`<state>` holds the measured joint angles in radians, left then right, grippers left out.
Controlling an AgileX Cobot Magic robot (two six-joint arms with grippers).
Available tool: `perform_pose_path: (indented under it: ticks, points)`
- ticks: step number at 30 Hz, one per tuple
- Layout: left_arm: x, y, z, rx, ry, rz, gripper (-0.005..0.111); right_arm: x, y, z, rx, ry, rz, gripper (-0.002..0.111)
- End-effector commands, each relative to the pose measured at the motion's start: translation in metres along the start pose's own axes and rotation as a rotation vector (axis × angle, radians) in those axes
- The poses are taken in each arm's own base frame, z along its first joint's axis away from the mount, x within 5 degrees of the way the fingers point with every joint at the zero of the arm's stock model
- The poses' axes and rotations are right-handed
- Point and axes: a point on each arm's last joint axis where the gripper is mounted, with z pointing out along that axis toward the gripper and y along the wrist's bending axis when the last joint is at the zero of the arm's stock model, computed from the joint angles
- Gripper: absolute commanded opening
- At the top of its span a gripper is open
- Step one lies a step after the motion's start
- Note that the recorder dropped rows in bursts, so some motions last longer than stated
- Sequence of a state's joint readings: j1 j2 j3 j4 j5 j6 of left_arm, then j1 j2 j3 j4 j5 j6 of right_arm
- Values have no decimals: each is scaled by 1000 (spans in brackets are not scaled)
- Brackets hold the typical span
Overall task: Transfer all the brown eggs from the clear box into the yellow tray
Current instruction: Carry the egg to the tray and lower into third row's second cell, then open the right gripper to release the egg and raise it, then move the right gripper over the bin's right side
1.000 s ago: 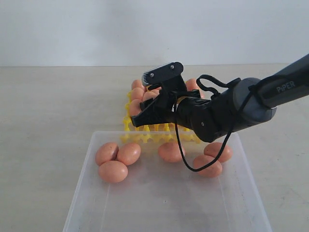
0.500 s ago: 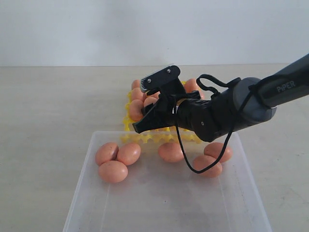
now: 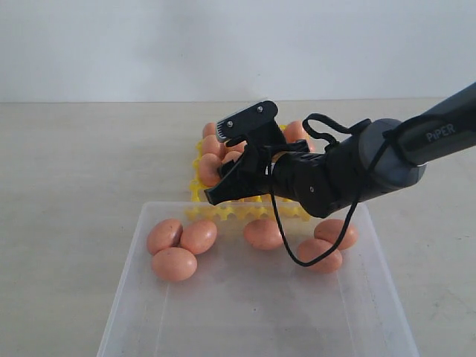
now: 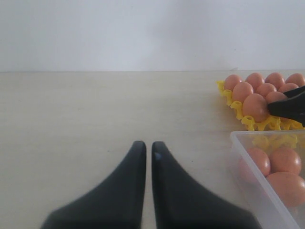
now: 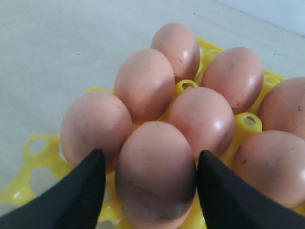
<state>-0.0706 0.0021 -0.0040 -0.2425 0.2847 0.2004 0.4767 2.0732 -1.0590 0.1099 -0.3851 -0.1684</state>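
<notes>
Several brown eggs (image 3: 174,263) lie in the clear box (image 3: 126,297) at the front. Behind it the yellow tray (image 3: 223,212) holds several more. My right gripper (image 3: 223,175) hangs low over the tray's near left part. In the right wrist view its jaws (image 5: 151,155) stand open either side of one egg (image 5: 157,181) seated in a cup, with a thin gap at each finger. My left gripper (image 4: 148,144) is shut and empty over bare table, left of the box (image 4: 248,157) and tray (image 4: 248,123).
The beige table (image 3: 67,186) runs out to the left and right of the box and tray. A plain white wall stands behind. A loose black cable (image 3: 286,245) loops down from the right arm over the eggs in the box.
The right gripper sank a little toward the tray, then its jaws spread apart from the egg between them. The left gripper and the eggs in the box have not moved.
</notes>
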Motion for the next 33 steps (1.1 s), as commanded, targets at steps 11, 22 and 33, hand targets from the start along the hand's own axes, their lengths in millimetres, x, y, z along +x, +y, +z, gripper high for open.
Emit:
perform_pose_path:
  ticks: [11,22,33]
  points:
    - [1,0,0,9,1,3,4,-15,-5,-10,7,-32,-35,51]
    - [1,0,0,9,1,3,4,-66,-11,-42,50,-286,-71,51]
    - [1,0,0,9,1,3,4,-107,-3,-99,-5,-263,-52,1]
